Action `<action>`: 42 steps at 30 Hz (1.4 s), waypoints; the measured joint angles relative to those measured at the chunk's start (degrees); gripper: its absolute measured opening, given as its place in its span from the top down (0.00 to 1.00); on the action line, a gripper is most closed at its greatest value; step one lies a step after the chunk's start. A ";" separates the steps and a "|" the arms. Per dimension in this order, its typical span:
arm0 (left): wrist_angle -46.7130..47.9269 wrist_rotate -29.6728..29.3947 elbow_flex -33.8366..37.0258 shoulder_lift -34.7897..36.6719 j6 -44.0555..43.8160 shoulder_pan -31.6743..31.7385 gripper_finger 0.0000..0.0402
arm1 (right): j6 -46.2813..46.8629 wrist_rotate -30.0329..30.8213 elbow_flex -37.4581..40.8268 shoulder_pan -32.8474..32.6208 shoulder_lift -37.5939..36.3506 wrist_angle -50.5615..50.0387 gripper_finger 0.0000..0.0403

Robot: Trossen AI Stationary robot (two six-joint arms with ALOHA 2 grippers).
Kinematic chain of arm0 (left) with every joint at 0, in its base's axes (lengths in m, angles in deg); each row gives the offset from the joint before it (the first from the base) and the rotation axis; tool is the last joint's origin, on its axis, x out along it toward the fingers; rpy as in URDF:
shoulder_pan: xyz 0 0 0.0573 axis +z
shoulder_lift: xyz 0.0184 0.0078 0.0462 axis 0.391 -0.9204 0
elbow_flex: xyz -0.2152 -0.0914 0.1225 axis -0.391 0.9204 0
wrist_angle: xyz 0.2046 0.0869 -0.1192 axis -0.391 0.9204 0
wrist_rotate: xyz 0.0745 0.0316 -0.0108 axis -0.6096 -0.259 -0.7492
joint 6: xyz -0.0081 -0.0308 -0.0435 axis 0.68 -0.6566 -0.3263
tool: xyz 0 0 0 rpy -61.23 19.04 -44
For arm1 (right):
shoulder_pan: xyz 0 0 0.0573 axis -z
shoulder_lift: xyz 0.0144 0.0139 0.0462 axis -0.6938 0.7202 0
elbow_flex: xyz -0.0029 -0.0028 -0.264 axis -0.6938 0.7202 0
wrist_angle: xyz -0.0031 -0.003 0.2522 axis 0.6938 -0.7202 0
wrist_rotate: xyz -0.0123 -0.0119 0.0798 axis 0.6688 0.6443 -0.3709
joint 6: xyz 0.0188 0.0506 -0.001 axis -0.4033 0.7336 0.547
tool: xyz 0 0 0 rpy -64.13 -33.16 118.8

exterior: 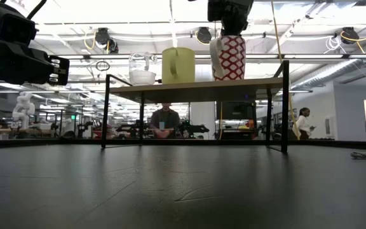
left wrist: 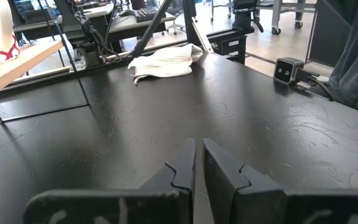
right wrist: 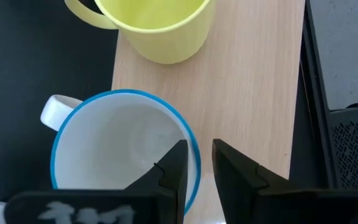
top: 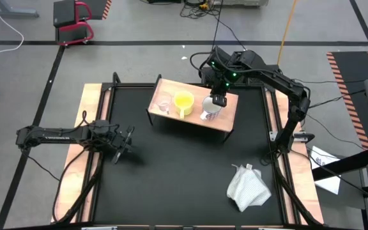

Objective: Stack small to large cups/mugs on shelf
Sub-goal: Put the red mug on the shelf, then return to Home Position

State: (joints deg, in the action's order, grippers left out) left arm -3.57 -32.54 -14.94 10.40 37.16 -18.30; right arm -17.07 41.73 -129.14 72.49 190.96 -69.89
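High view: at 12 o'clock on the black table [top: 171, 179], the shelf [top: 225, 118], a light wooden board on dark legs, set slightly askew. On the board, in a row from 9 o'clock to 3 o'clock: clear glass cup [top: 164, 103], yellow mug [top: 183, 102], white patterned mug [top: 209, 112]. All three upright, side by side, none nested in another. Yellow mug in the middle, near both neighbours, with its handle toward 6 o'clock.

Right gripper [top: 218, 100]: directly above the white patterned mug, at the 12 o'clock side of its rim, pointing down. In the right wrist view, one of the fingers [right wrist: 176, 165] inside the mug mouth and the other outside, astride the blue rim. Narrowly parted, with a slim gap visible on both sides of the rim, so no firm clamp apparent. Mug base flat on the board in the low view, red-and-white pattern facing the camera.

Left gripper [top: 125, 142]: waiting at 9 o'clock of the table, well apart from the shelf, raised off the surface. Almost closed, only a thin slit between the fingers, with nothing held.

White cloth [top: 248, 186]: crumpled at 4 o'clock of the table, well apart from the shelf and both grippers
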 joint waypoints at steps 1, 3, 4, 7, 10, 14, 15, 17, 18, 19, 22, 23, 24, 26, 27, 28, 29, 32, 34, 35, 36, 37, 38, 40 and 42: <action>0.00 0.00 0.00 -0.01 -0.02 0.01 0.92 | 0.10 0.00 0.00 0.00 0.02 0.00 0.83; 0.01 0.00 0.00 0.01 -0.01 0.01 0.92 | 0.10 0.01 0.00 0.00 0.00 0.00 0.83; 0.02 0.00 0.00 0.01 0.00 0.00 0.92 | 0.10 0.00 0.00 0.00 0.02 0.00 0.83; 0.02 0.00 0.00 0.01 -0.01 0.01 0.92 | 0.10 0.02 0.00 0.00 0.00 -0.01 0.80; 0.04 0.00 0.00 -0.01 0.00 0.01 0.92 | 0.10 0.05 0.00 0.00 0.00 0.00 0.73; 0.04 0.00 0.00 0.01 0.00 0.01 0.92 | 0.10 0.09 0.00 0.00 0.00 0.28 0.64; 0.04 0.00 0.00 0.01 -0.01 -0.01 0.92 | 0.11 0.09 0.00 0.00 0.00 0.38 0.62; 0.04 0.00 0.00 0.01 0.00 0.01 0.92 | 0.10 0.09 0.00 0.00 0.00 0.43 0.59; 0.04 0.00 0.00 0.00 0.00 0.01 0.92 | 0.10 0.09 0.00 0.00 0.00 0.44 0.58; 0.04 0.00 0.00 0.01 -0.01 0.01 0.92 | 0.11 0.09 0.00 0.00 0.00 0.44 0.58; 0.04 0.00 0.00 -0.01 0.00 0.01 0.92 | 0.10 0.09 0.00 0.00 0.00 0.44 0.57; 0.04 0.00 0.01 0.01 -0.02 0.01 0.92 | 0.10 0.09 0.00 0.00 0.00 0.43 0.57; 0.04 0.00 0.00 0.01 -0.02 0.00 0.92 | 0.11 0.09 0.00 0.00 0.00 0.42 0.58; 0.04 0.00 0.00 0.01 -0.02 -0.01 0.92 | 0.11 0.09 0.00 0.00 0.00 0.42 0.58; 0.04 0.00 0.00 0.01 -0.01 0.01 0.92 | 0.10 0.09 0.00 0.00 0.00 0.42 0.58; 0.04 0.00 0.00 0.01 -0.02 0.01 0.92 | 0.10 0.09 0.00 0.00 0.00 0.42 0.58; 0.04 0.00 0.02 0.01 0.00 0.01 0.92 | -0.06 0.09 0.00 0.00 0.00 0.42 0.58; 0.04 0.00 0.00 0.01 -0.01 0.00 0.92 | -0.73 0.09 0.00 0.00 -0.06 0.17 0.58; 0.04 0.00 0.00 0.00 -0.02 0.00 0.92 | -0.81 0.11 0.00 0.00 -0.36 -0.02 0.58; 0.04 0.00 0.00 0.00 -0.02 -0.01 0.92 | -0.82 0.09 0.00 0.00 -0.64 -0.17 0.58; 0.04 0.00 0.00 0.01 -0.02 0.01 0.92 | -0.84 0.09 0.00 0.00 -0.96 -0.28 0.58; 0.04 0.00 0.00 0.01 -0.02 0.01 0.92 | -0.85 0.09 0.00 0.00 -1.27 -0.26 0.58; 0.04 0.00 0.00 0.01 -0.02 0.01 0.92 | -0.91 0.09 0.00 0.00 -1.65 -0.24 0.58; 0.04 0.00 0.00 0.01 -0.02 0.00 0.92 | -0.93 0.09 0.00 -0.02 -2.40 -0.24 0.58; 0.04 0.00 0.00 -0.01 -0.01 0.00 0.92 | -0.59 0.10 0.00 -0.01 -3.48 -0.28 0.58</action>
State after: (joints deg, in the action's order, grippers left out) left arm -3.53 -32.54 -14.94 10.39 37.15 -18.30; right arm -17.67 41.82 -129.14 72.47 187.48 -70.17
